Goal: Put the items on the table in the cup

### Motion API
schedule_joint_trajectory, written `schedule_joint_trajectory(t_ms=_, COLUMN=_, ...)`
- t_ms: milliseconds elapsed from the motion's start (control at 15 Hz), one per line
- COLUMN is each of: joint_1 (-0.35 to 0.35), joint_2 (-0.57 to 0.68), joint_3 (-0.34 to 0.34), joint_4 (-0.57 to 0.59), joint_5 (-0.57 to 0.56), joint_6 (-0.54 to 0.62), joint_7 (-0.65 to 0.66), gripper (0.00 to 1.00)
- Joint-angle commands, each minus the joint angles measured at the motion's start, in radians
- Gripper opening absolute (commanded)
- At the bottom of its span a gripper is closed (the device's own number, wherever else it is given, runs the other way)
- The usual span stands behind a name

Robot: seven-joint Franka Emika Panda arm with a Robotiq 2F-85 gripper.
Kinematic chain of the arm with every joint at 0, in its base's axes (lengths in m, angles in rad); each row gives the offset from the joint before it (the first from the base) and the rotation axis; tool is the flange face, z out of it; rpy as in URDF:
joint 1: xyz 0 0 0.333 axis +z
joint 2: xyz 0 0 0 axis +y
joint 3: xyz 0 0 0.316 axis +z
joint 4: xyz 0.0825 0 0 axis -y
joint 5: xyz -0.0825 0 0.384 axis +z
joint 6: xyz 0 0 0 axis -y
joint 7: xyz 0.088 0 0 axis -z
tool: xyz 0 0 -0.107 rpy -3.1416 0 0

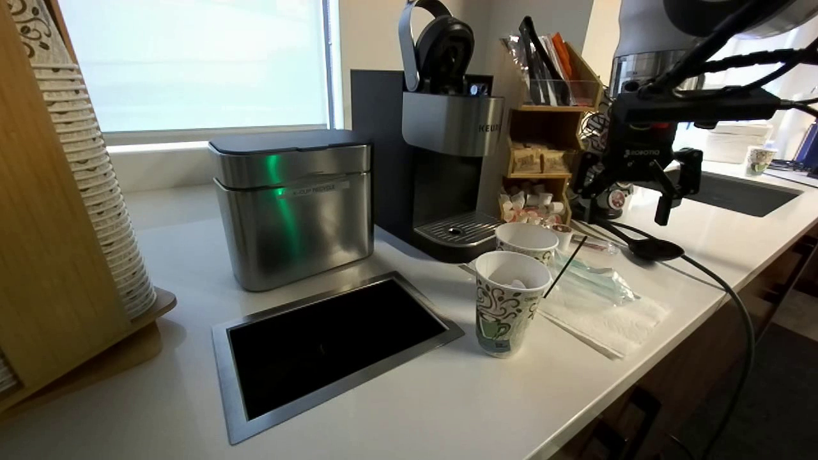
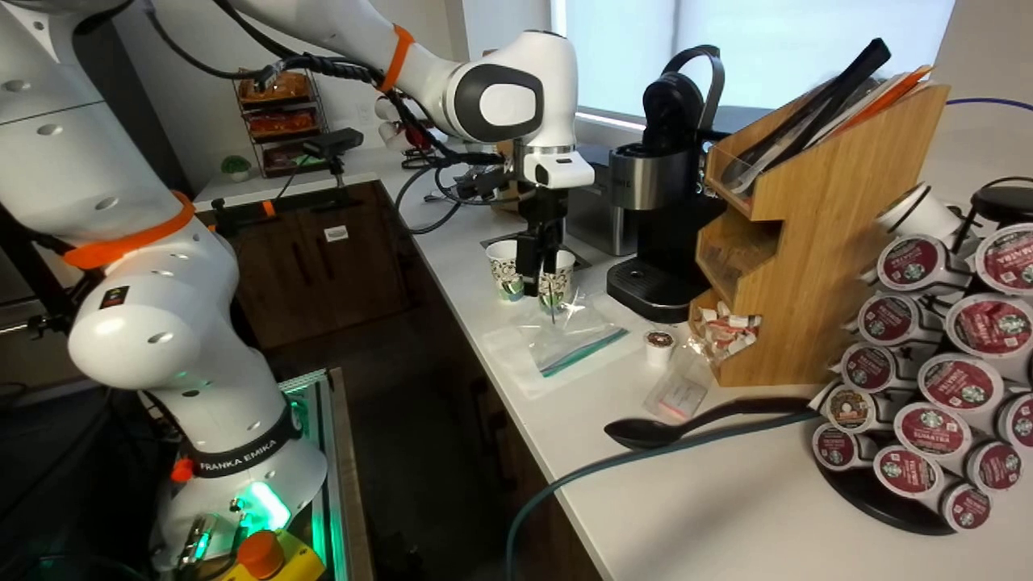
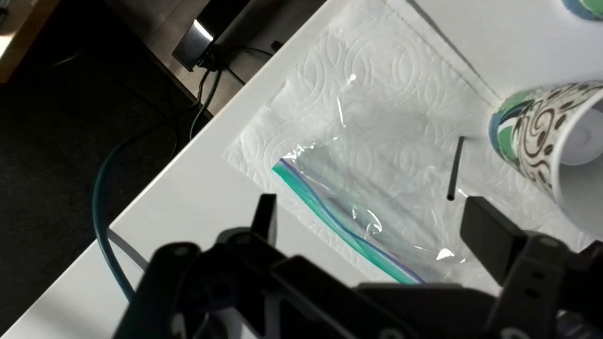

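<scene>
My gripper (image 3: pixel 372 212) hangs above the counter, its jaws wide apart with nothing between them; it also shows in both exterior views (image 1: pixel 626 207) (image 2: pixel 541 270). Of the items on the table, I see a small pod (image 2: pixel 659 347) with white sides and a dark round lid, near the wooden organizer. It lies outside the wrist view. Two patterned paper cups stand upright: a near cup (image 1: pixel 508 313) with something whitish inside, and another cup (image 1: pixel 527 239) just behind it. At the right of the wrist view, a cup (image 3: pixel 537 132) shows an empty-looking inside.
Below my gripper a clear zip bag (image 3: pixel 386 188) lies on a paper towel (image 3: pixel 301 127), beside a thin black stick (image 3: pixel 455 169). Around are a black spoon (image 2: pixel 646 432), a hose (image 2: pixel 581 476), a small clear packet (image 2: pixel 678 395), a coffee machine (image 1: pixel 454 121) and a counter opening (image 1: pixel 339 345).
</scene>
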Motion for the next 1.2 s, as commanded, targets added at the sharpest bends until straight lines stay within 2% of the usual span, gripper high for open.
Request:
schedule_joint_trajectory(t_ms=0, joint_1=0.008, joint_2=0.017, joint_3=0.006, joint_4=-0.023, joint_5=0.022, joint_6=0.058, joint_7=0.019, gripper=1.0)
schedule_joint_trajectory(t_ms=133, joint_1=0.012, joint_2=0.023, joint_3=0.009, joint_4=-0.034, joint_5=0.02, joint_6=0.08, joint_7=0.027, gripper=0.92)
schedule_joint_trajectory(t_ms=200, joint_1=0.012, joint_2=0.029, joint_3=0.01, joint_4=-0.038, joint_5=0.018, joint_6=0.093, joint_7=0.031, gripper=0.84)
schedule_joint_trajectory(t_ms=267, joint_1=0.014, joint_2=0.034, joint_3=0.011, joint_4=-0.042, joint_5=0.021, joint_6=0.107, joint_7=0.032, gripper=0.79)
schedule_joint_trajectory(t_ms=333, joint_1=0.015, joint_2=0.038, joint_3=0.011, joint_4=-0.045, joint_5=0.021, joint_6=0.12, joint_7=0.035, gripper=0.68)
schedule_joint_trajectory(t_ms=533, joint_1=0.019, joint_2=0.051, joint_3=0.015, joint_4=-0.049, joint_5=0.023, joint_6=0.156, joint_7=0.04, gripper=0.52)
schedule_joint_trajectory(t_ms=600, joint_1=0.02, joint_2=0.056, joint_3=0.016, joint_4=-0.048, joint_5=0.023, joint_6=0.164, joint_7=0.041, gripper=0.53)
schedule_joint_trajectory(t_ms=733, joint_1=0.024, joint_2=0.061, joint_3=0.016, joint_4=-0.047, joint_5=0.024, joint_6=0.176, joint_7=0.042, gripper=0.44)
schedule_joint_trajectory(t_ms=800, joint_1=0.025, joint_2=0.062, joint_3=0.016, joint_4=-0.046, joint_5=0.025, joint_6=0.18, joint_7=0.043, gripper=0.29)
schedule_joint_trajectory(t_ms=1000, joint_1=0.028, joint_2=0.056, joint_3=0.017, joint_4=-0.045, joint_5=0.024, joint_6=0.192, joint_7=0.047, gripper=0.04)
schedule_joint_trajectory(t_ms=1133, joint_1=0.029, joint_2=0.046, joint_3=0.016, joint_4=-0.045, joint_5=0.024, joint_6=0.201, joint_7=0.049, gripper=0.0)
